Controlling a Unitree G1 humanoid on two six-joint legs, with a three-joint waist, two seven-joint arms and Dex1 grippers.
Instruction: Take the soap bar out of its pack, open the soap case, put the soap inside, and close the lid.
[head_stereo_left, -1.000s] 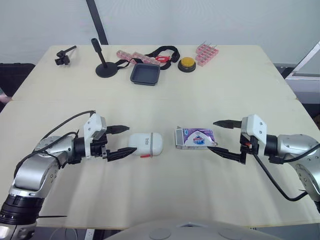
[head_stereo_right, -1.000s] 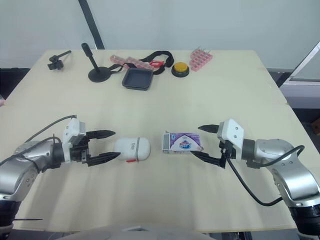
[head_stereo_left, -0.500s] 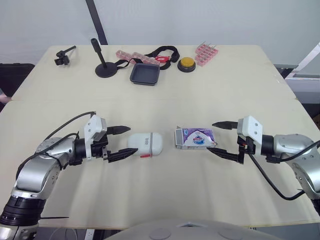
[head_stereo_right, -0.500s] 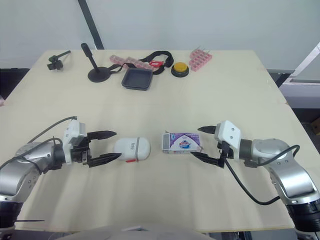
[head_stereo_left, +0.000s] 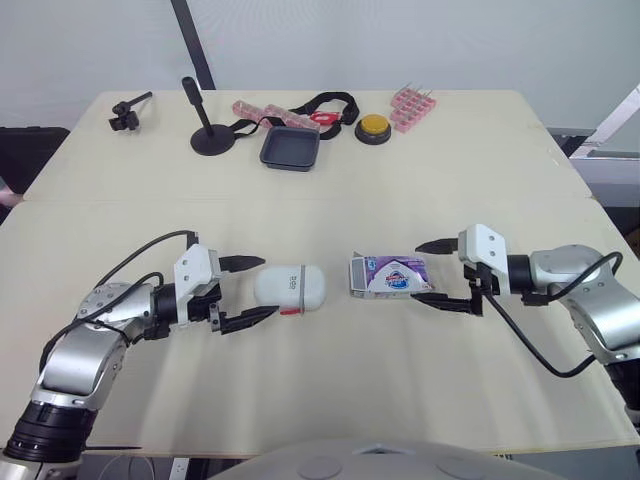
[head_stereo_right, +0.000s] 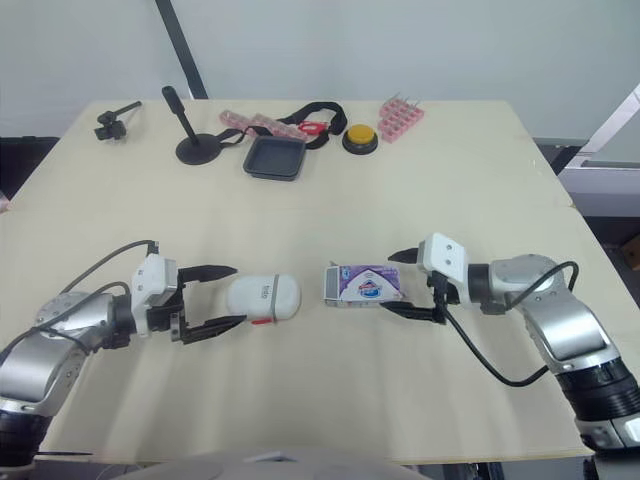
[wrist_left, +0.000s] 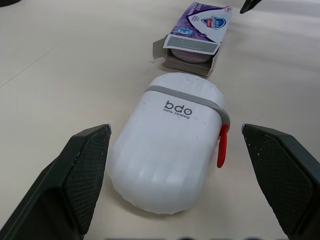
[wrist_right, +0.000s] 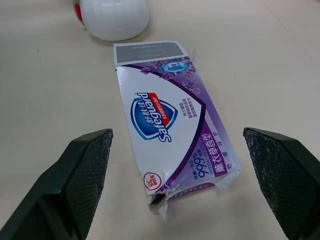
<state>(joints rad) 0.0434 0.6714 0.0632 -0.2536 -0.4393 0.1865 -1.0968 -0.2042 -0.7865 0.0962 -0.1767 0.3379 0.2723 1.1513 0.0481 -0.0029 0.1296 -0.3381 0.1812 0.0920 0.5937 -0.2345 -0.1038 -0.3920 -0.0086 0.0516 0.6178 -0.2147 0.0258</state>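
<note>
We see a smooth white plastic case with a matt grey band and a red plastic tab, a glossy printed card pack with torn paper edges, a matt pale table, and black pads with a rough knurled grain.

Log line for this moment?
left end effector: open, flanking soap case | right end effector: open, flanking soap pack | soap case shut, soap bar inside soap pack
</note>
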